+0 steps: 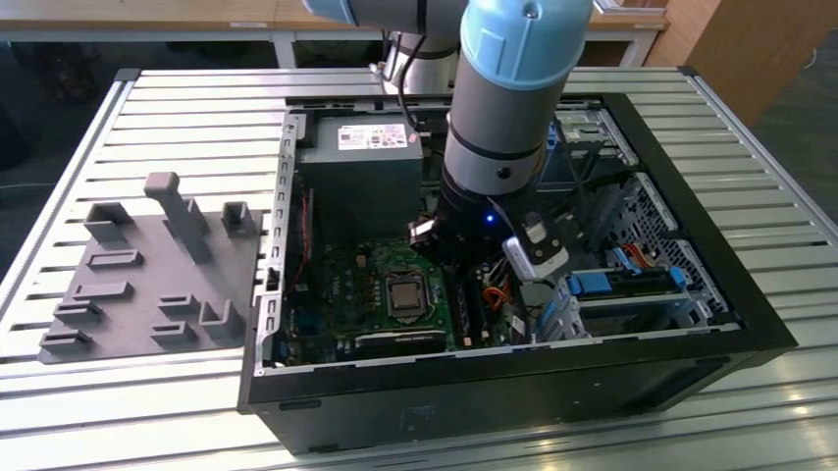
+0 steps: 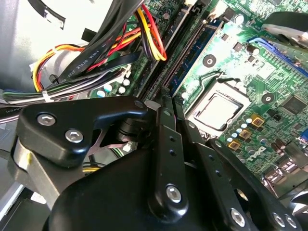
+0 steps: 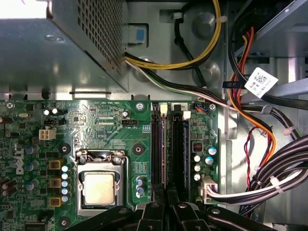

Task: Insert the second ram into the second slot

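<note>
Down low, end effector [image 3: 166, 204] over RAM slots [image 3: 166, 144]

Case: you have the open black computer case [image 1: 733, 294] lying on the slatted metal table [image 1: 171, 108].
Fixture: the grey moulded holder plate [image 1: 144, 285] sits on the table at the exterior view's left of the case.
Board: the green motherboard [image 1: 353, 285] lies in the case floor, the boxy metal power supply [image 1: 360, 157] behind it.
Socket: the square silver processor socket [image 3: 98, 185] sits beside the long dark memory slots [image 3: 178, 144].
Gripper: your black gripper [image 3: 166, 195] stands over those slots, probably touching a module there.
Cables: the bundled multicoloured wires [image 3: 250, 120] run on the slots' far side from the socket.
</note>
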Motion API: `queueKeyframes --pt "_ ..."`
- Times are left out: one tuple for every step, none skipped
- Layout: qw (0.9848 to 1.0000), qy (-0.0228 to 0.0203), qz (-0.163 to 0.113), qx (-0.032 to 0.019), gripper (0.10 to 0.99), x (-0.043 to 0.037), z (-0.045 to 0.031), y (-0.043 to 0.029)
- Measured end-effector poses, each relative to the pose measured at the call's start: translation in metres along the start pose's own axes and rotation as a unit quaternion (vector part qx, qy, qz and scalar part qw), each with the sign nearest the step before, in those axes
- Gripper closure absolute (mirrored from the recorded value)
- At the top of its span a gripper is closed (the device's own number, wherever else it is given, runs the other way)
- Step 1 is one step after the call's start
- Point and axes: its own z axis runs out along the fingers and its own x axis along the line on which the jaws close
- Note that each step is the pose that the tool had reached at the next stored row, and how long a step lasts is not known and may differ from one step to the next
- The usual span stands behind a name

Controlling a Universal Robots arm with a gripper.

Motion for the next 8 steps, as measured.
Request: queueKeyframes --pt "1.0 0.0 0.0 0.0 0.949 0.0 0.0001 0.0" --pt "1.0 0.0 0.0 0.0 0.949 0.0 0.0007 0.0" --pt "1.0 0.0 0.001 0.0 0.949 0.0 0.0012 0.0" --pt "1.0 0.0 0.001 0.0 0.949 0.0 0.0013 0.0" --pt "1.0 0.0 0.001 0.0 0.949 0.0 0.0014 0.0" --pt "1.0 0.0 0.001 0.0 0.949 0.0 0.0015 0.0" --pt "1.0 0.0 0.001 0.0 0.949 0.0 0.0017 0.0" --pt "1.0 0.0 0.001 0.0 0.949 0.0 0.0019 0.0"
